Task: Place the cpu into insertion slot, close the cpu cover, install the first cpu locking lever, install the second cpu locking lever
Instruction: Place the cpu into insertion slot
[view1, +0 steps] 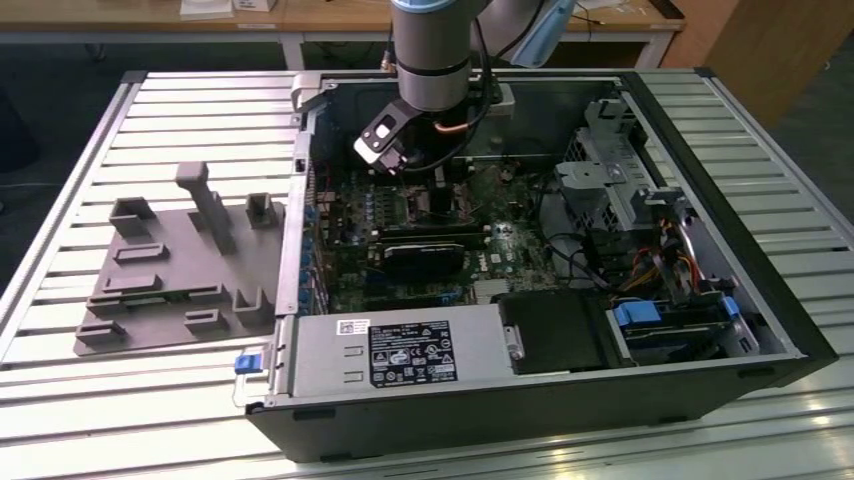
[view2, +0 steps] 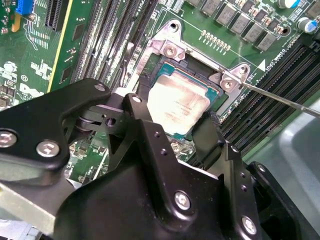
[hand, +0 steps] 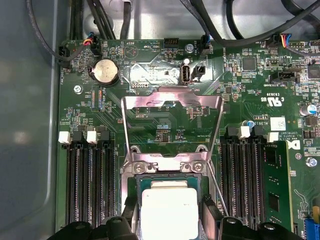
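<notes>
Pincer (view2: 176, 114) is down inside the case (view1: 534, 420), right over the slot (view2: 196, 69), and the cpu (view2: 177, 102) sits between its fingers (view2: 142, 95). The jaws are parted wider than the chip, one pad clear of each of two opposite edges, so it has no hold of the cpu. The chip lies low in the slot, silver top up, roughly square to the rim. Whether it is fully bedded or sitting a touch above the contacts I can't quite tell from here.

Just beyond the fingertips the cover (hand: 172, 99) is swung open, away from the chip, hinge side nearest the pincer, with the green board (hand: 150, 60) showing through its window. A thin lever (view2: 280, 96) runs out past one finger, unlatched and off the cover.

Doing this step well, I'd judge, means keeping the chip level and dead parallel to the slot's rim. It should settle by its own weight with no downward shove, since the contacts beneath would likely bend easily. The fingers should move straight and evenly, so no pad drags the chip askew or clips the lever beside it
</notes>
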